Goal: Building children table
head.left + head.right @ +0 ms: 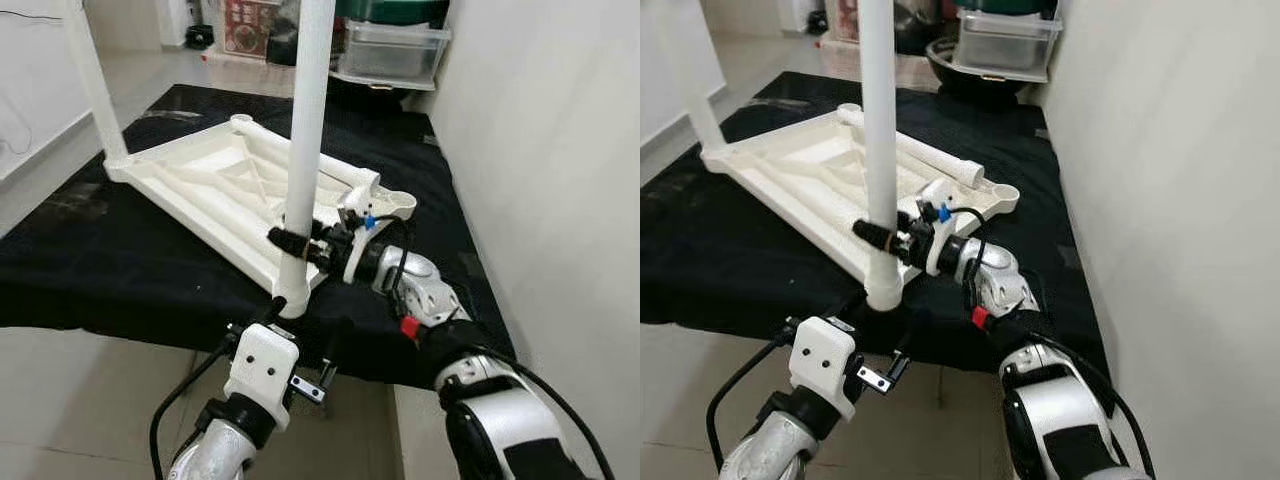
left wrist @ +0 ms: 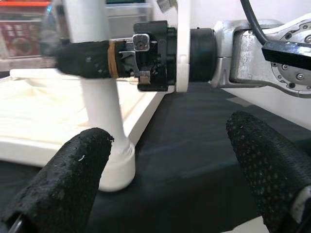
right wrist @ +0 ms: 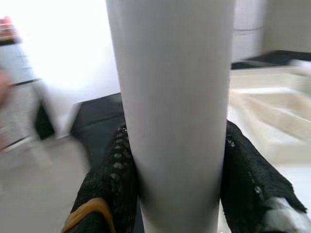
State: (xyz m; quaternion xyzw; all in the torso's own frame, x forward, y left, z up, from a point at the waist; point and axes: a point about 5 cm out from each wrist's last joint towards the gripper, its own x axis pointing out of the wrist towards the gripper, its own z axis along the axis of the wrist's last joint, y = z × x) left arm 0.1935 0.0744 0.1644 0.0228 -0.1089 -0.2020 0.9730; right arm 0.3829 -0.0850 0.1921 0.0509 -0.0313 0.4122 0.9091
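Note:
A white plastic children's table top lies upside down on a black mat. One white leg stands upright in the near corner socket. My right gripper is shut on this leg a little above the socket, its black fingers on both sides of the tube. Another leg stands at the far left corner. My left gripper is open, low at the mat's front edge, facing the socket, with nothing between its fingers.
A white wall runs close along the right of the mat. Clear plastic bins and a dark basin stand at the back. Tiled floor lies in front of and left of the mat.

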